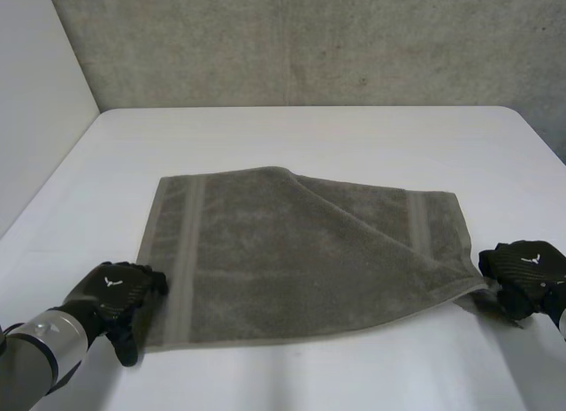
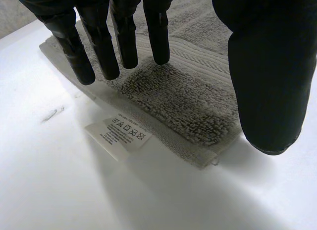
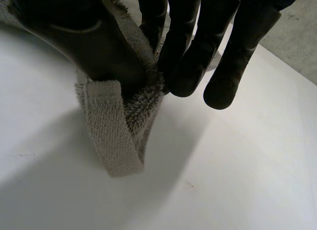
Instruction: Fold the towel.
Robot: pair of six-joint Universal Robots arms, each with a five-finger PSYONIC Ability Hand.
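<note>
- I am seeing the towel [image 1: 301, 252] lying spread on the worktop [image 1: 354, 137], a diagonal fold crossing its right part.
- My left hand [image 1: 115, 292] is sitting released at the near left corner, fingers [image 2: 124, 37] straight over the pile, near the care label [image 2: 124, 133].
- My right hand [image 1: 526, 274] is pinching the near right corner between thumb and fingers.
</note>
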